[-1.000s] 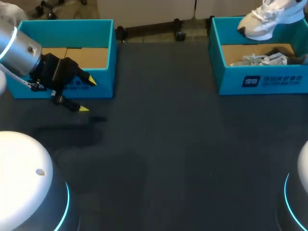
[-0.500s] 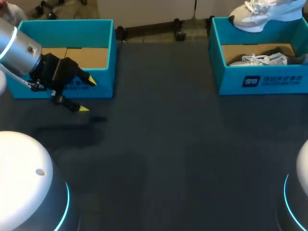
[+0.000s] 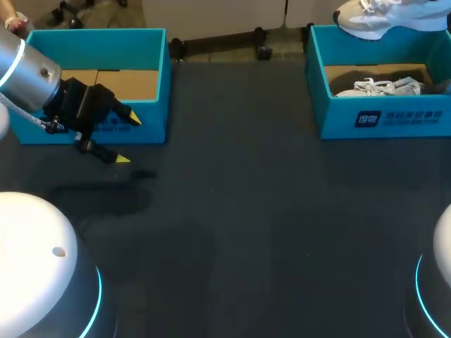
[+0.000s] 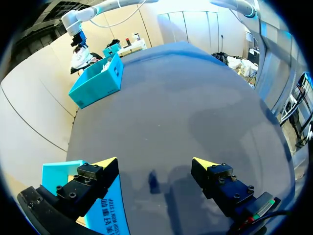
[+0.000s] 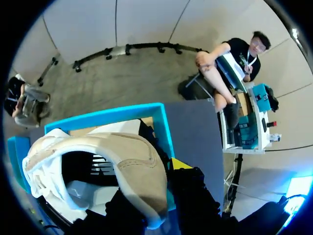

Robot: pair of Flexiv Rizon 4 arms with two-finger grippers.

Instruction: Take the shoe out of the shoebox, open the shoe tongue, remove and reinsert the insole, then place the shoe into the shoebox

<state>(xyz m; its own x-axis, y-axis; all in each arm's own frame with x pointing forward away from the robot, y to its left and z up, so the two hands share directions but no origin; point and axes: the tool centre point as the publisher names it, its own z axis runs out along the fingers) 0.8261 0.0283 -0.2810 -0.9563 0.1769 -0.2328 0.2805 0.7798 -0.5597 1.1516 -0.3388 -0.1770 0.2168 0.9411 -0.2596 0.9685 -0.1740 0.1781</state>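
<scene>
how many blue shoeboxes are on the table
2. The left shoebox is beside the left fingers; the right shoebox sits far right, below the held white shoe. None seems hidden.

White shoe (image 3: pixel 375 21) higher above shoebox (image 3: pixel 338 121)

Left gripper (image 3: pixel 129 139) hangs far left, fingers spread wide; right gripper (image 5: pixel 159 193), far right, clamps the shoe (image 5: pixel 112 152).
</scene>
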